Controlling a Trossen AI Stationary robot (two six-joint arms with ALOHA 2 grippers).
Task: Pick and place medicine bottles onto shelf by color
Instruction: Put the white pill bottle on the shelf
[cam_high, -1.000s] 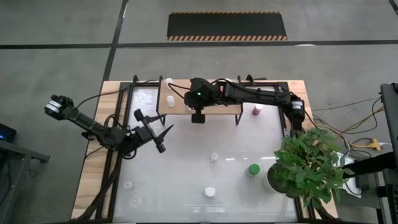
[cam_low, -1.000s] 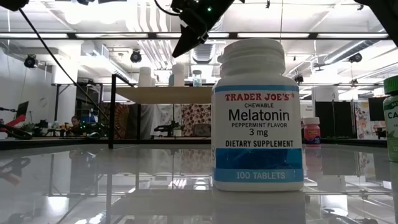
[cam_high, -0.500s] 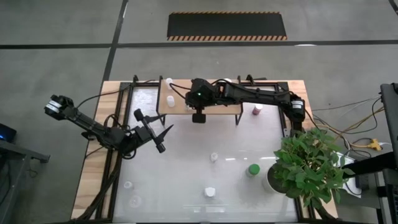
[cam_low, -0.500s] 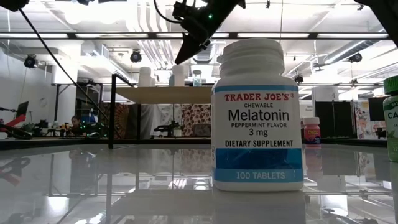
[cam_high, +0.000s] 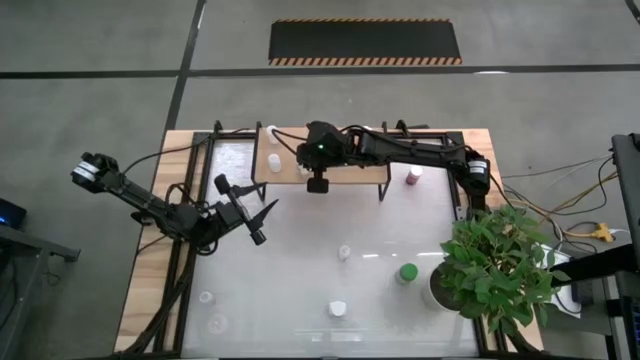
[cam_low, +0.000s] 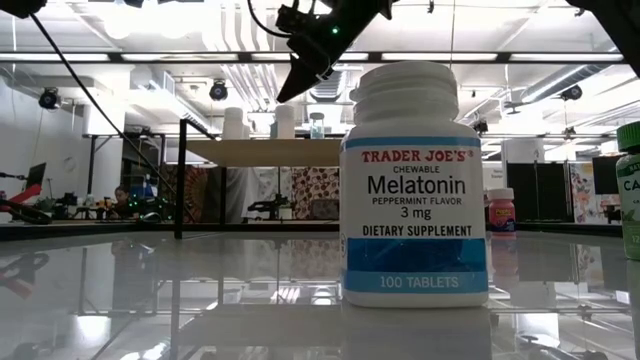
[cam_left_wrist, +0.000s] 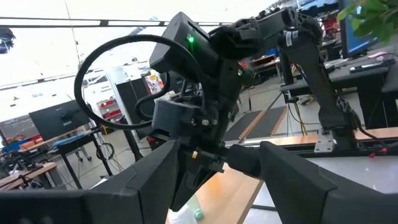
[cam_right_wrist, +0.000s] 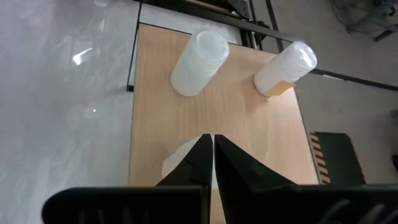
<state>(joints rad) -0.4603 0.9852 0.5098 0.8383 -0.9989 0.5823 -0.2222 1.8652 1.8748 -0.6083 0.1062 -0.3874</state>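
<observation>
Above the shelf (cam_high: 345, 172) we see the right gripper (cam_right_wrist: 211, 152) with fingers pressed together, empty; our left gripper (cam_high: 262, 222) waits half open.

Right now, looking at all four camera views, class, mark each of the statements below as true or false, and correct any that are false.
1. The right gripper hangs above the shelf with its fingers shut. True.
2. The left gripper holds a white bottle. False: its fingers are open and hold nothing.
3. The green-capped bottle stands on the shelf. False: it stands on the white table, beside the potted plant.
4. In the low view, the bottle nearest the camera is labelled melatonin. True.
5. The right wrist view shows two pale bottles standing on the wooden board. True.
</observation>
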